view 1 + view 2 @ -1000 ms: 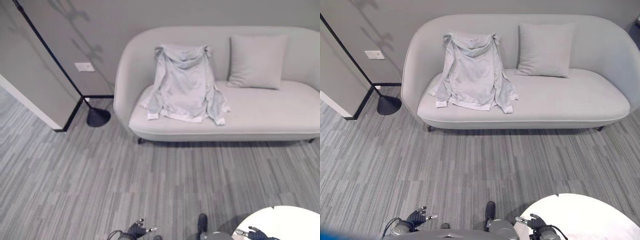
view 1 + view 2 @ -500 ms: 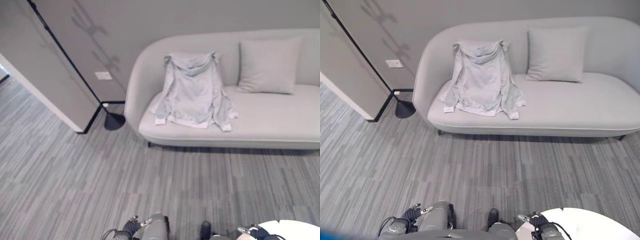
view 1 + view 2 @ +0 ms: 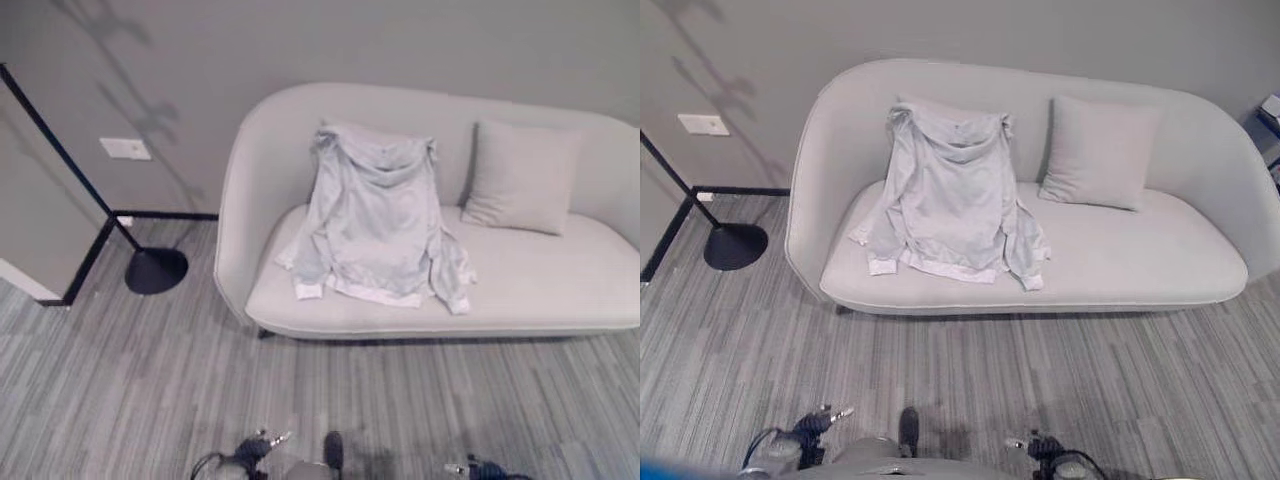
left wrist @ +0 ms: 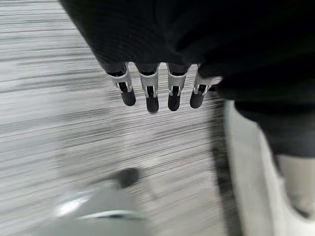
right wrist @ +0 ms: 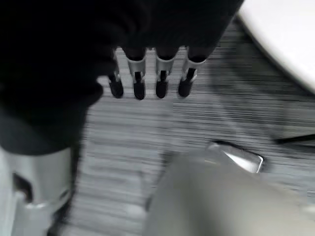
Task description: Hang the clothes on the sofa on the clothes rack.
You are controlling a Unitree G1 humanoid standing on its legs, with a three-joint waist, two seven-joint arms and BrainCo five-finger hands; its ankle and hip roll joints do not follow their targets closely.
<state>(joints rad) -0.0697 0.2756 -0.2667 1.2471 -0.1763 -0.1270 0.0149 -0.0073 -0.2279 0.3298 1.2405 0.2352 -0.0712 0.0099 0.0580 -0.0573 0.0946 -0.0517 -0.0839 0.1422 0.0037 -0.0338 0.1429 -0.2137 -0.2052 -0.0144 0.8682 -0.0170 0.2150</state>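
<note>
Nowhere legible print; pale hoodie (image 3: 375,220) draped on sofa (image 3: 560,290) backrest.

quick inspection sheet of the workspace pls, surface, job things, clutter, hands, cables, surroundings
surface: grey striped carpet floor.
job's things: pale hooded jacket draped over the backrest and seat of the light sofa, on its left half; black stand base with a slanted black pole on the floor left of the sofa.
clutter: one cushion leaning on the backrest, right of the jacket.
hands: left hand and right hand both high over the floor, fingers straight, holding nothing.
cables: black ones looping at both wrists.
surroundings: grey wall behind the sofa with a wall plate.
</note>
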